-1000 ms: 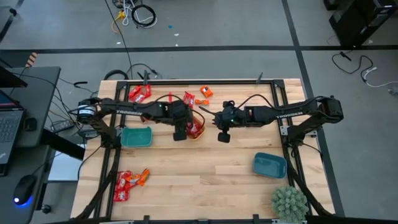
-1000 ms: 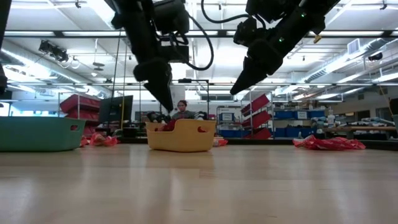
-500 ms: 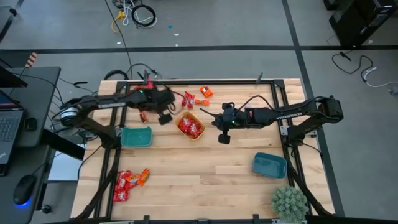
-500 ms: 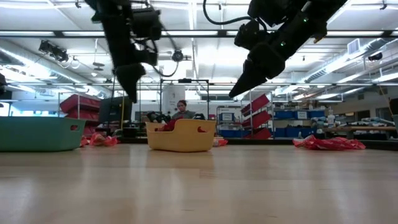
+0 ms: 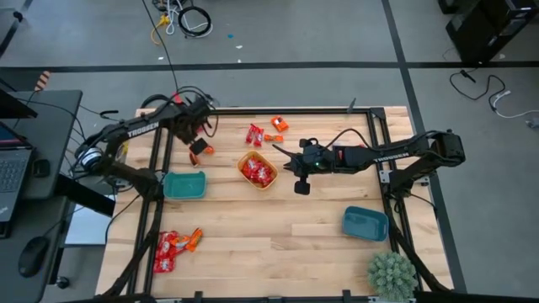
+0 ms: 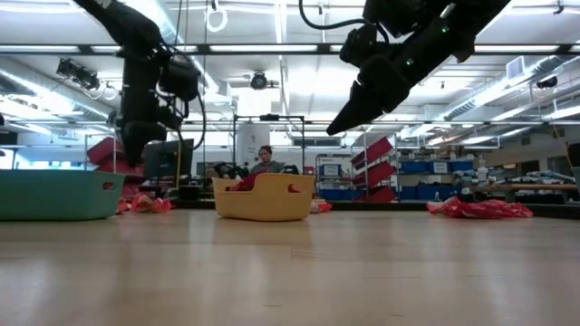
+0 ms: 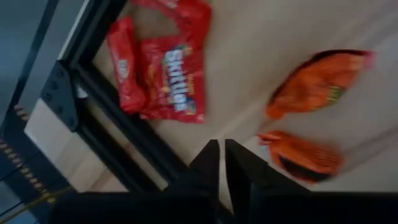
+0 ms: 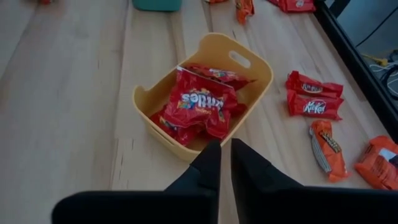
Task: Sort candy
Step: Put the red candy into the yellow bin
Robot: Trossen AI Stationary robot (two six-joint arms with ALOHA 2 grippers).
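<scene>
Since the earlier frames my left hand has moved from over the yellow bowl to the far left corner of the surface, while my right hand has stayed near the centre, just right of that bowl. Left hand: fingers close together with only a thin gap, nothing between them, hanging above the surface near two orange candies and red Skittles packs lying by the black frame. Right hand: fingers nearly together, nothing gripped, raised above the surface and pointing at the yellow bowl. The candy is distributed as follows: red Skittles packs lie inside the yellow bowl; two red KitKat packs and orange packs lie on the surface just beyond it; a further group of red and orange candy lies at the near left edge. A teal bowl stands left of the yellow bowl; a blue bowl stands at the near right, close to a green plant.
</scene>
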